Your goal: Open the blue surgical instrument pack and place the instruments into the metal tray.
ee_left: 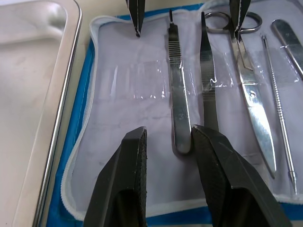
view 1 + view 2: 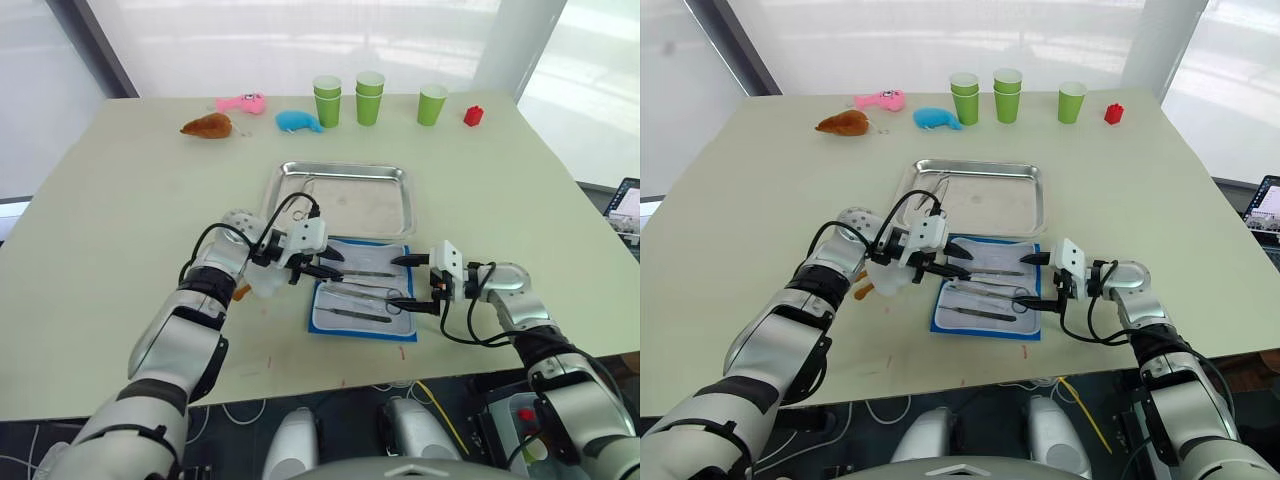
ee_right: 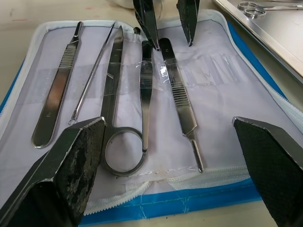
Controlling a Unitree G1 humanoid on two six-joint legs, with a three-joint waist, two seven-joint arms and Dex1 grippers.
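**Pack open, both hands poised over the instruments**

Nearest us, the blue surgical instrument pack point(image 2: 362, 301) lies unfolded flat on the table point(image 2: 120, 220), its pale lining up and its blue zipped edge showing all round. Our left hand point(image 2: 322, 263) hovers low over the end of the pack nearest the tray, fingers point(image 1: 124, 179) slightly parted and holding nothing; one flat grooved handle point(image 1: 179, 104) lies just between them. Our right hand point(image 2: 409, 281) faces it from the opposite side, spread wide and empty.

The instruments point(image 3: 142, 94) are thin, polished steel: scalpel-style handles, scissors point(image 3: 116, 118) with ring grips, a fine probe. Clear plastic bands hold them against the soft lining. We judge the step well done by pinching one handle on its ribbed part, where the steel offers grip, then sliding it lengthwise out from under the band, not lifting straight up, which would drag the whole pack.

Just beyond the pack sits the metal tray point(image 2: 405, 195), shallow and shiny with rounded corners, already holding some scissors point(image 3: 251, 6). Farther off stand green cups point(image 2: 369, 98) and small toys point(image 2: 240, 102).
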